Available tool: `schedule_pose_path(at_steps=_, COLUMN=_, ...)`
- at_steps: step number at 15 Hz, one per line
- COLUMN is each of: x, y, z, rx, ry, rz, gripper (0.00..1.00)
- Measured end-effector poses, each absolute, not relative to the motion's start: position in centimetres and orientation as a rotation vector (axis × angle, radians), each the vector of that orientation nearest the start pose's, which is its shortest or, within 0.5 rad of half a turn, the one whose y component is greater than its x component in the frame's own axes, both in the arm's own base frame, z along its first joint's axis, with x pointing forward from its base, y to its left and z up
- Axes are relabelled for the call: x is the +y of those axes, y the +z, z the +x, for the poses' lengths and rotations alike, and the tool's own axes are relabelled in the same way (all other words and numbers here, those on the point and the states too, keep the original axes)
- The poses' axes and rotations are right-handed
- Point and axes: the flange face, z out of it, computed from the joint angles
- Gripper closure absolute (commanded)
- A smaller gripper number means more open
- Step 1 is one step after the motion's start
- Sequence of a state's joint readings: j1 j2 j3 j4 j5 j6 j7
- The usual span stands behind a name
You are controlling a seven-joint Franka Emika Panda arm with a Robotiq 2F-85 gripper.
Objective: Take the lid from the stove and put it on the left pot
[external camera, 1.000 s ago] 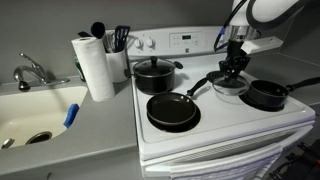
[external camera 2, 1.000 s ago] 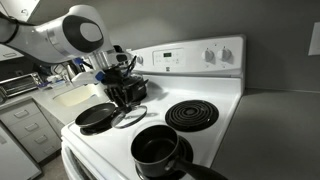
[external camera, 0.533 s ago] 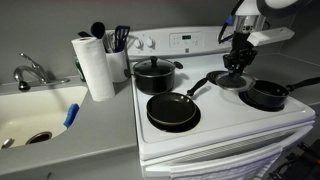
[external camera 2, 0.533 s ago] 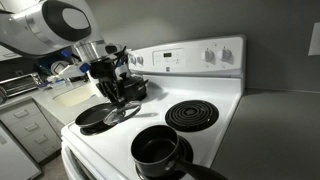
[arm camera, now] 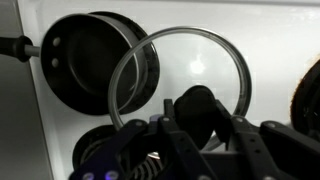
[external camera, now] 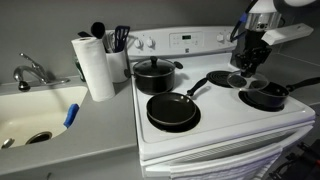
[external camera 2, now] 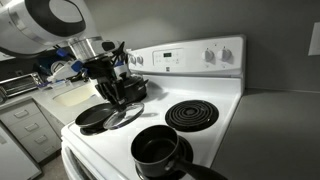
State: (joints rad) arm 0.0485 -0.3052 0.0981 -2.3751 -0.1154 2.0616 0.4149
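Item under inspection: the small round clear glass lid with metal rim and black centre knob (arm camera: 205, 68). It is held by the knob, which sits between the two dark fingers (arm camera: 176, 135) of the Robotiq gripper (arm camera: 203, 122); the jaws are clenched on that knob. In an exterior view the lid (external camera 2: 123, 115) hangs tilted below the gripper (external camera 2: 113, 92), over the front part of the white electric stove (external camera 2: 218, 92). Whether its low edge touches anything cannot be told. In the wrist view its rim overlaps the edge of the small black saucepan.

The small low black saucepan with long handle (external camera 2: 155, 150) stands uncovered on a front burner, apart from the lid. In an exterior view it (external camera: 265, 96) lies just below and beside the gripper (external camera: 249, 58); the lid itself is hard to make out there.

Further out: a bare black coil burner (external camera 2: 192, 113), the frying pan (external camera: 172, 110), and a taller black pot with its black lid on (external camera: 153, 73) on a rear burner. On the grey counter beside the stove (external camera: 205, 135) stand a white paper towel roll (external camera: 95, 66) and a holder of dark utensils (external camera: 118, 42), then a pale sink (external camera: 30, 118).
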Motion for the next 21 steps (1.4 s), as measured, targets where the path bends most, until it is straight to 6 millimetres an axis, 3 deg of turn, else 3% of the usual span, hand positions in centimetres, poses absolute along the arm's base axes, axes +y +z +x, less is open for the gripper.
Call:
schedule_pose_path(at_steps=10, x=3.3, y=45.7, z=39.8, rx=0.456, ry=-0.082, rz=-3.271, gripper=0.85)
schedule_pose_path(at_steps=14, x=0.7, y=45.4, z=37.0, rx=0.554, ry=-0.149, rz=-3.242, gripper=0.85)
schedule_pose_path(at_steps=21, x=-5.1, y=44.3, z=34.3, rx=0.649, ry=-0.488, rz=-3.084, gripper=0.85)
